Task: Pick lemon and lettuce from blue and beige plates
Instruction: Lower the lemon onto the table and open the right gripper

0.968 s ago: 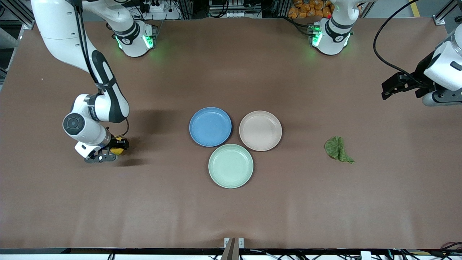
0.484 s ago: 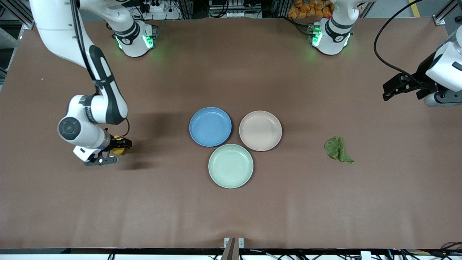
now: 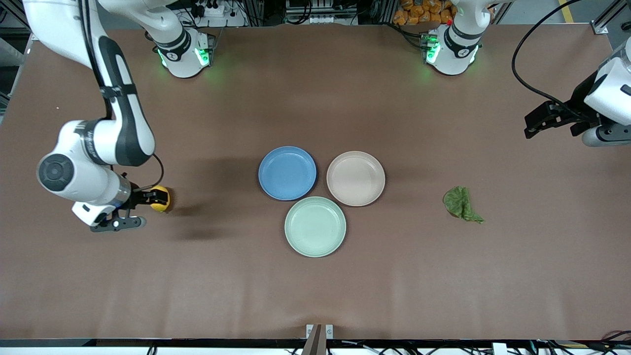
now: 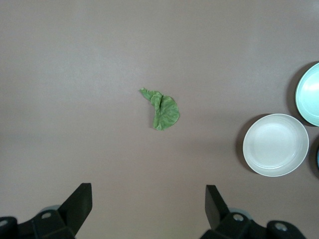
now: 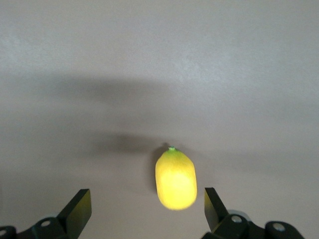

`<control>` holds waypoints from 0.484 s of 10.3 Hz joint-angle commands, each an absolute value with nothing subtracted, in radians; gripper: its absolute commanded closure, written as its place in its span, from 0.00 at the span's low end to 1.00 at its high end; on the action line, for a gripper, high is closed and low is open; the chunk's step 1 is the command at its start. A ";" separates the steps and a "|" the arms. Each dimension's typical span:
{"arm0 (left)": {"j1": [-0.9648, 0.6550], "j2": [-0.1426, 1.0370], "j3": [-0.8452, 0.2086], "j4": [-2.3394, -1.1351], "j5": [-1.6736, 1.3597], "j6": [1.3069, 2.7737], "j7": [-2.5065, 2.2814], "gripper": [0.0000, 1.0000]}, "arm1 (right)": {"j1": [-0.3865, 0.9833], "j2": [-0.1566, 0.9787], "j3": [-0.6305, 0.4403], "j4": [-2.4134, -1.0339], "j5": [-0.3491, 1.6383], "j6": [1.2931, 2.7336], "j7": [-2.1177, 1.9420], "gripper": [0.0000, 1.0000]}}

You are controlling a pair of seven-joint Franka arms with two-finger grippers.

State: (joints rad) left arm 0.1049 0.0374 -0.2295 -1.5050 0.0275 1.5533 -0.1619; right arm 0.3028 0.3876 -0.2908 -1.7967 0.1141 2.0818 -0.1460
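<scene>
Right pincer (image 3: pixel 143 198) spread, lemon (image 3: pixel 160 198) loose on bench (image 3: pixel 315 286) below its raised tips. Left pincer (image 4: pixel 148 206) spread, above lettuce (image 3: pixel 461 203). Blue plate (image 3: pixel 287 172), beige plate (image 3: pixel 355 178) empty; unloading looks done.

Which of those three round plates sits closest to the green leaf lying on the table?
The beige plate. It lies toward the left arm's end of the table, on the lettuce's side, while the blue plate and the mint-green plate sit farther from the leaf.
</scene>
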 commanded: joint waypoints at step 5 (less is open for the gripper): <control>0.115 0.020 -0.224 -1.519 0.015 1.568 -0.138 0.00 | 0.209 0.192 -0.284 -1.723 0.123 1.723 -0.153 0.00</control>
State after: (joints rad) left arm 0.1069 0.0372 -0.2259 -1.5052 0.0275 1.5563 -0.1619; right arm 0.2395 0.2290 -0.2971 -1.7514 0.1141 1.7972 -0.1460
